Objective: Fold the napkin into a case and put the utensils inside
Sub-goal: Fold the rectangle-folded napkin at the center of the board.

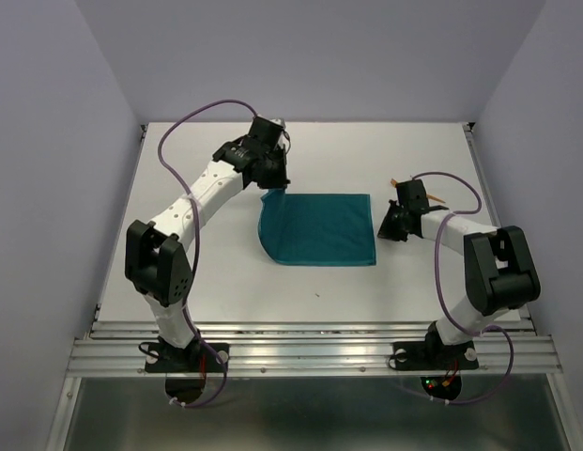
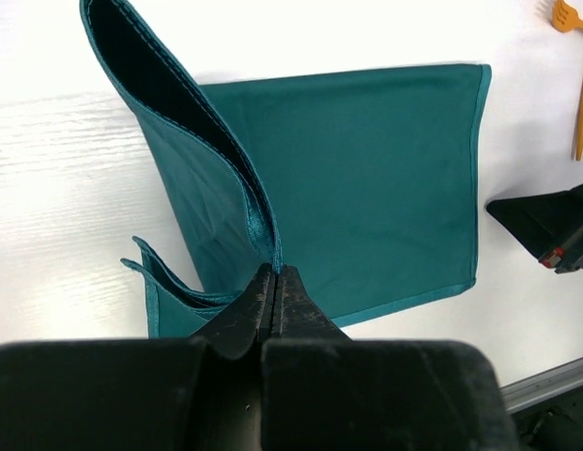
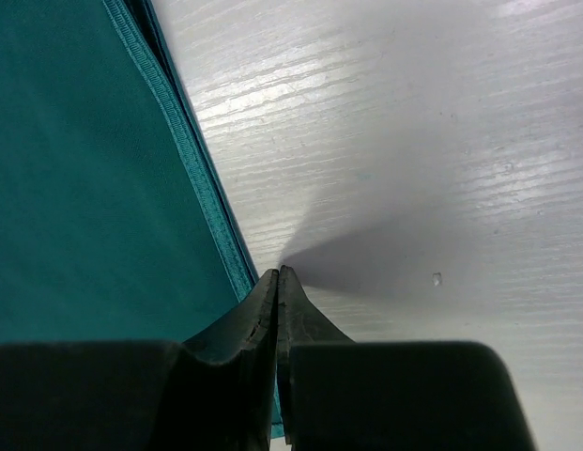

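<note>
The teal napkin (image 1: pixel 324 230) lies folded on the white table, its left edge lifted. My left gripper (image 1: pixel 272 191) is shut on that lifted edge and holds the fold up off the table; in the left wrist view the cloth (image 2: pixel 366 178) rises in a loop from the left gripper's (image 2: pixel 275 271) closed tips. My right gripper (image 1: pixel 385 233) is shut, low at the napkin's right edge; in the right wrist view its tip (image 3: pixel 278 272) sits at the hem of the napkin (image 3: pixel 84 188). The orange utensils (image 1: pixel 434 197) lie behind the right arm, partly hidden; a fork (image 2: pixel 565 14) and a handle (image 2: pixel 582 103) show.
The table's far edge and the grey walls are behind the left arm. The right arm's black wrist (image 2: pixel 549 225) sits close to the napkin's right edge. Bare white table (image 1: pixel 319 301) lies between the napkin and the arm bases.
</note>
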`<state>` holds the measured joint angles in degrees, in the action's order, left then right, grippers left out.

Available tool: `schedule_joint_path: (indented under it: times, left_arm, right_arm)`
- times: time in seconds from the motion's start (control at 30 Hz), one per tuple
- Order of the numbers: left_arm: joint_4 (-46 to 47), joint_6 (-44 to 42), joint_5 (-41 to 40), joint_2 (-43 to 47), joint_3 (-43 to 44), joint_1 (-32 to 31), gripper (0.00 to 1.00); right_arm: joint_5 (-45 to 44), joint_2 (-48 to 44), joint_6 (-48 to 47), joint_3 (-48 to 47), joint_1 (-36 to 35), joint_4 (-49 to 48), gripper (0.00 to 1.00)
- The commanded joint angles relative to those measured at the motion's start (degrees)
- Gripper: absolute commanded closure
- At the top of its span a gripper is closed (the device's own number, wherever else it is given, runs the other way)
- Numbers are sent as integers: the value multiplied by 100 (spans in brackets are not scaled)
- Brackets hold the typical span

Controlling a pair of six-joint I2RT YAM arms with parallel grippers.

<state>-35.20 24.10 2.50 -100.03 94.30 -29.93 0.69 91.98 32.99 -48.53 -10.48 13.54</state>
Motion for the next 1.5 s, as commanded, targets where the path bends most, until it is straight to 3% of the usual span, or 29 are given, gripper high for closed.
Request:
schedule_joint_path:
  times: [0.0,0.37,0.8,1.47]
  left_arm:
    - [-4,95,5,-131,378,-223,100]
    - [496,921,444,-860,580,-645,100]
    - [655,1545,655,-2081,1511,-1076,100]
    - [734,1853,1051,-2706,2189,-1252,100]
  right_arm:
    - [309,126,-170,-95,2,-202,95]
    - [590,399,-100,-130,2,-466,95]
    - [801,505,-12,-51,2,-651,96]
    - [995,619,128,28,-51,-835,96]
